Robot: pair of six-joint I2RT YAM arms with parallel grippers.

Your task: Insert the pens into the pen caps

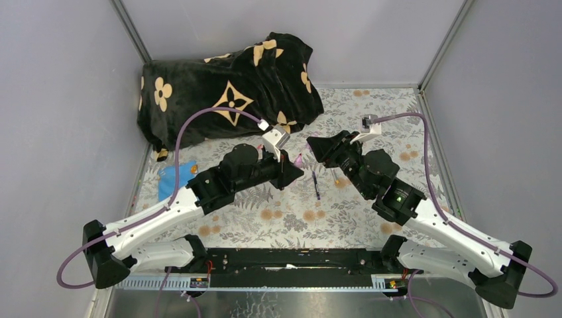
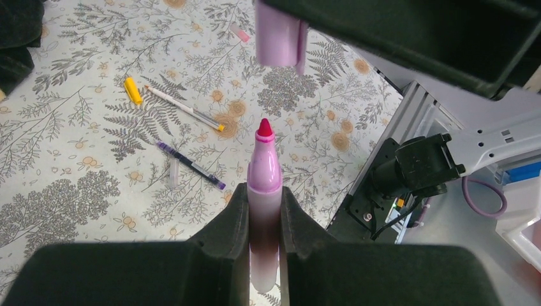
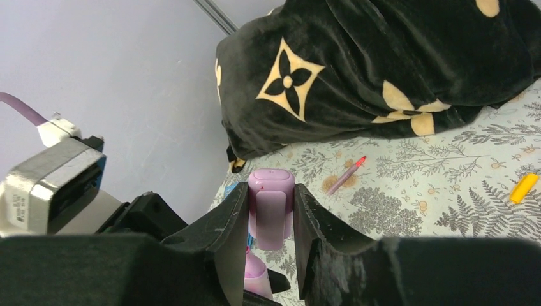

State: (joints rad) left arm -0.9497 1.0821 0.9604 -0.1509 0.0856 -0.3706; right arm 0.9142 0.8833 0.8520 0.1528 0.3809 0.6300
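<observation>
My left gripper is shut on a lilac pen with a red tip, which points away from the wrist. My right gripper is shut on a lilac pen cap, seen at the top of the left wrist view. The cap hangs just beyond the pen's tip with a small gap between them. In the top view the two grippers, left and right, meet above the table's middle. A dark blue pen, a white pen and a yellow cap lie on the cloth.
A black blanket with tan flowers is heaped at the back left. A blue flat card lies at the left edge. A slim pink pen lies near the blanket. A clear cap lies by the dark blue pen.
</observation>
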